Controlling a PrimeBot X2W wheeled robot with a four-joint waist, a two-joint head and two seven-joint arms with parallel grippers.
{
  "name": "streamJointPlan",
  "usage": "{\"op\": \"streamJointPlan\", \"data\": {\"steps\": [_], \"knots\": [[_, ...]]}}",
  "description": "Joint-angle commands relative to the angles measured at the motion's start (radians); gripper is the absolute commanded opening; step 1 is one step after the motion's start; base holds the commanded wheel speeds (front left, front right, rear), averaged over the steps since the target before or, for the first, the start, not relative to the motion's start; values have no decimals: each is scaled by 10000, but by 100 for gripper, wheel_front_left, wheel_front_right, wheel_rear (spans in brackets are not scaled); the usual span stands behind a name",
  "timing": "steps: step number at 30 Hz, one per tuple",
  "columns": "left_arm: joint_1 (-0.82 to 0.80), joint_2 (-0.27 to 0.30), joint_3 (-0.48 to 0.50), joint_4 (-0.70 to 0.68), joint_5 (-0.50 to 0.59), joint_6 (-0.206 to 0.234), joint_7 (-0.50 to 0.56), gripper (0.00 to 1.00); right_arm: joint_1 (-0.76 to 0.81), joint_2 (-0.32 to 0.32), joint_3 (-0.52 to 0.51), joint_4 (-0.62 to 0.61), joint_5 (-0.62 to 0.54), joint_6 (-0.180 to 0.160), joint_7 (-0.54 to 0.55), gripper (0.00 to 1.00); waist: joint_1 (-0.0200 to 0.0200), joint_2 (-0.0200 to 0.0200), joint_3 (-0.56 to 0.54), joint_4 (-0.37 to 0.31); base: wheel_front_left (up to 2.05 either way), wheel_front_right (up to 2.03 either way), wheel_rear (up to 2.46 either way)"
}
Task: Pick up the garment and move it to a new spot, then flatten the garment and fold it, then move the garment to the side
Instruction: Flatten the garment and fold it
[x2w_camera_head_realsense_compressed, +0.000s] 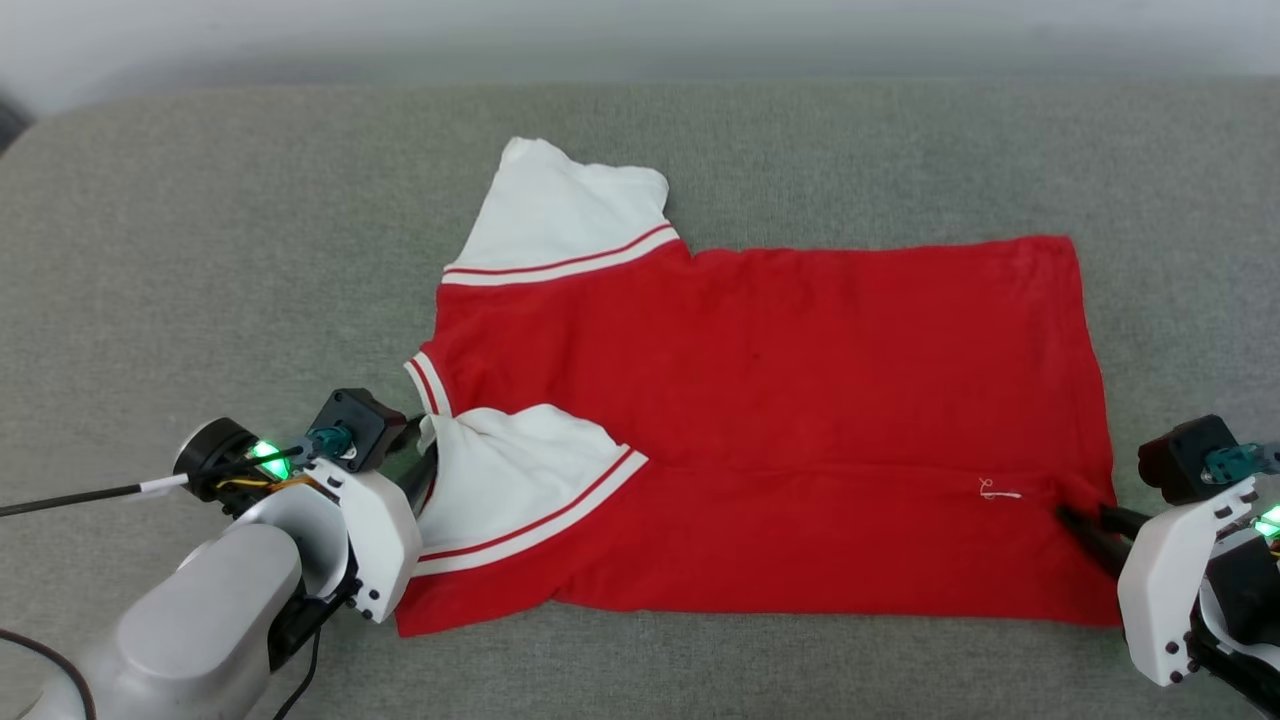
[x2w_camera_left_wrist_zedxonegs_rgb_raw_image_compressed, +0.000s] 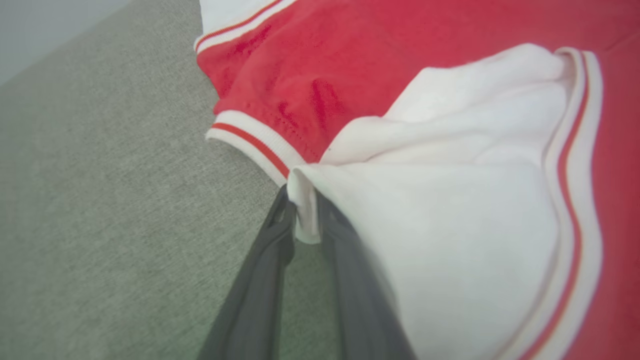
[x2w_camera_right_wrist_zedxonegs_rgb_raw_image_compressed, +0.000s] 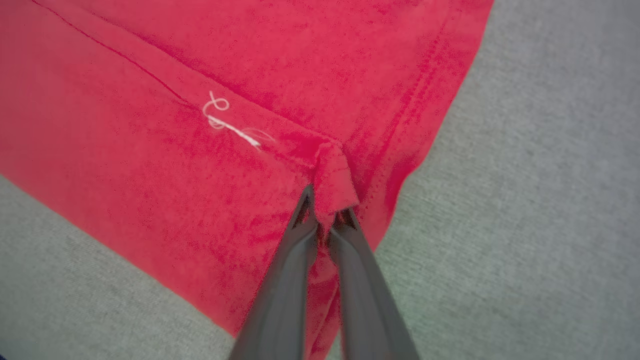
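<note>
Item 1. Grey cloth surface: a woven covering that we record across the whole work area, bearing everything below.

Item 2. The garment: a red jersey shirt spread flat near the middle of the surface. Its neck points toward our left side and its hem toward our right. The long edge nearest us is folded over onto the red body, and a crease runs along that fold.

Item 3. Far sleeve: white with a red-and-white striped edge, lying spread out on the surface beyond the body.

Item 4. Near sleeve: white with the same striped edge, lying on top of the red body and puckered toward its corner.

Item 5. Left gripper: at the neck end. In its wrist view we see the left gripper with its fingers clamped on a small fold of the near sleeve's white cloth.

Item 6. Right gripper: at the hem end. In its wrist view, the right gripper has its fingers pressed together on a pinch of red hem.

Item 7. Neckband: a striped band just beside the left gripper.

Item 8. White thread: a loose curl lying on the red cloth near the pinched hem.
</note>
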Motion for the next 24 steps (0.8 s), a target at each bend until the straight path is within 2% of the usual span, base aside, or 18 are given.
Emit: {"op": "streamJointPlan", "data": {"steps": [1, 7, 10, 18, 24], "knots": [[11, -31, 76, 48, -72, -57, -110, 100, 120, 53, -29, 45, 39, -8, -199, 100, -1, -1, -391, 97, 0, 0, 0], [-431, 388, -31, -315, -106, -213, 357, 100, 438, 97, -155, -40, 129, -8, -552, 100, -1, -1, -1094, 249, 0, 0, 0], [-729, 728, -150, -766, -155, -284, 1082, 100, 561, 125, -206, -83, 110, -8, -605, 100, -1, -1, -1312, 285, 0, 0, 0], [-1597, 1565, -638, -2404, -1231, -439, 4526, 100, 727, 207, -346, -162, 26, -8, -569, 100, -1, -1, -1524, 270, 0, 0, 0], [-1935, 1821, -1099, -3189, -2484, -448, 7068, 100, 709, 282, -325, -236, -18, -8, -479, 100, -1, -1, -1538, 178, 0, 0, 0]]}}
